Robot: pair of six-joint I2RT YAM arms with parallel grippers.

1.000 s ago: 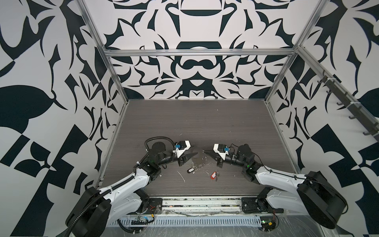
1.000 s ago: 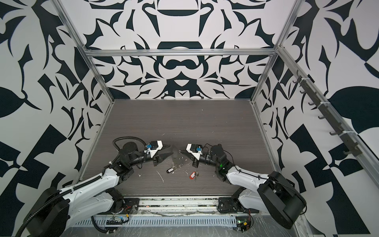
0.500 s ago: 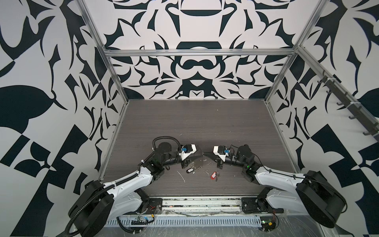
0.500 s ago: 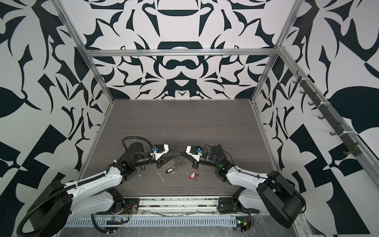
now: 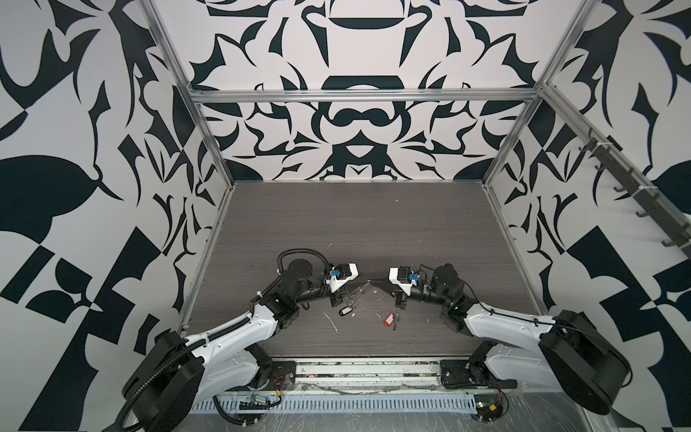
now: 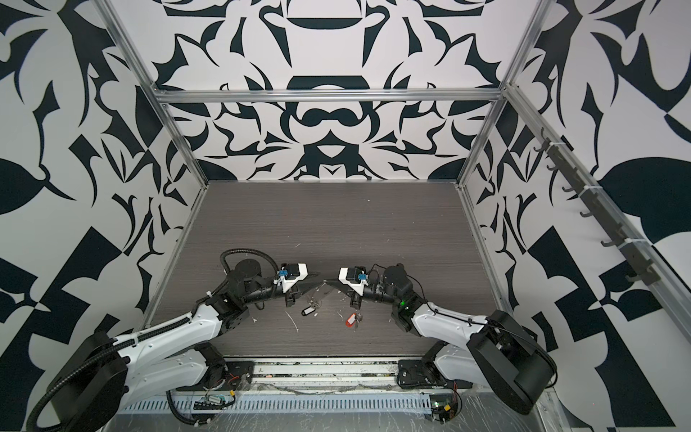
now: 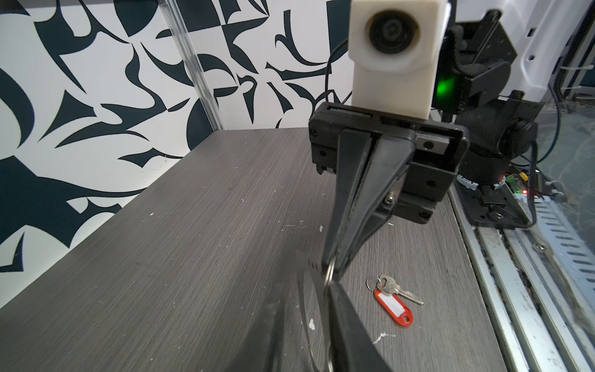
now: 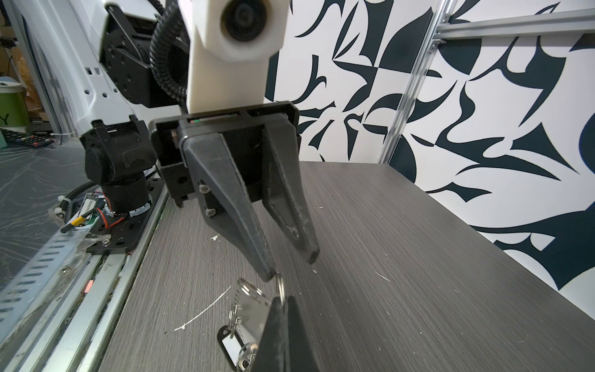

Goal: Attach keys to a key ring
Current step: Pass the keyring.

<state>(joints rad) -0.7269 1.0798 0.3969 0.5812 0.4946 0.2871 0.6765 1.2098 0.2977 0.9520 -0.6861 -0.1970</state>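
Now shows the left gripper [image 8: 291, 267] brought in from the desk's left side toward the middle, jaws narrowed since a second ago yet parted, one fingertip [image 8: 265, 267] just beside the key ring [image 8: 282, 290]. Shows the right gripper [image 7: 333, 273] unmoved over that second, clenched on the rim of the key ring and holding it apparently clear of the desk [image 5: 374, 224] near the front edge, midway between the side edges. Places the keys with the black tag [image 5: 346, 310] on the desk just beside the left gripper, and the keys with the red tag [image 7: 393, 301] nearer the front edge, apart from both grippers; neither bunch shifted. Cannot settle any link between the black-tag bunch and the key ring. Suggests a second hold on the key ring about to be taken, probably to steady it for threading, with the red-tag bunch certainly not yet on.
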